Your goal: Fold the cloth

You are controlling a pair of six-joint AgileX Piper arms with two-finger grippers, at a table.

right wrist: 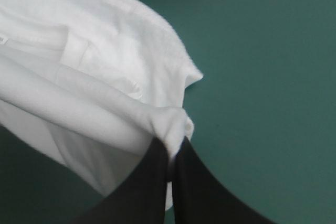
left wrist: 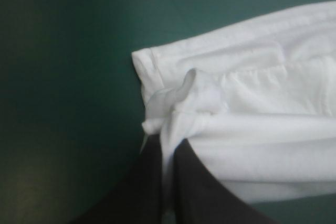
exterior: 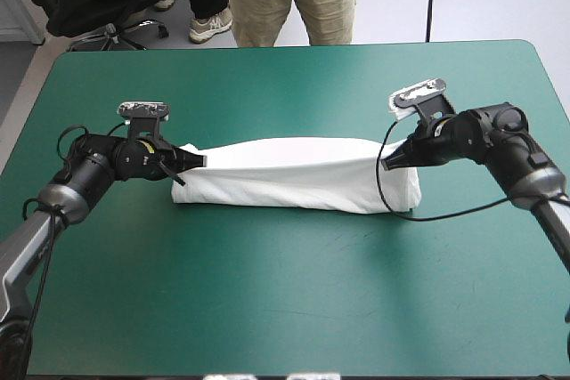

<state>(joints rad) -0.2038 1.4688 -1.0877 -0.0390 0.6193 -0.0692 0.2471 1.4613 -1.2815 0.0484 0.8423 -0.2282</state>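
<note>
The white T-shirt [exterior: 294, 175] lies as a long folded band across the middle of the teal-green table, stretched between both arms. My left gripper [exterior: 198, 161] is shut on the T-shirt at its left end, a pinch of cloth [left wrist: 173, 109] bunched just ahead of the black fingers [left wrist: 197, 187]. My right gripper [exterior: 388, 163] is shut on the T-shirt at its right end, where a taut fold [right wrist: 168, 121] runs from the fingertips. The upper layer is lifted slightly off the lower one [right wrist: 131, 40] at both ends.
Bare teal-green cover [exterior: 285, 309] spreads in front of the T-shirt and behind it [exterior: 285, 86]. A person's legs stand just beyond the far edge, not over the table.
</note>
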